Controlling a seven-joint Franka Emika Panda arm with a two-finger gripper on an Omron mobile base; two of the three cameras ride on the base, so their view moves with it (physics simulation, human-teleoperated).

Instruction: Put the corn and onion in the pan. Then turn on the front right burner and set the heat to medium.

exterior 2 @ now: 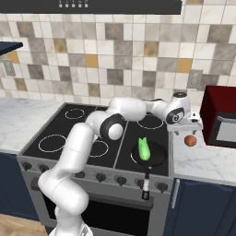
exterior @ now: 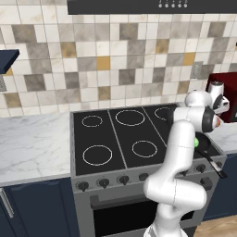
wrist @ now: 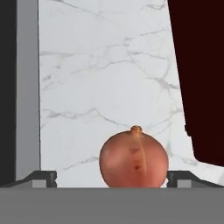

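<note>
Onion (wrist: 133, 159) sits on the marble counter (wrist: 105, 78) right of the stove, and your gripper (wrist: 111, 178) hangs over it, fingers spread wide either side, nothing gripped. Corn (exterior 2: 144, 148) lies in the pan (exterior 2: 154, 159).

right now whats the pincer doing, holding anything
Pincer: open and empty, its fingertips wide on either side of the onion, which sits on the marble counter.

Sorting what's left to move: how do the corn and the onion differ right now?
The corn is green, elongated and already lies in the pan; the onion is round, reddish-orange and sits on the marble counter, between the open gripper fingers. Both are small vegetables.
</note>
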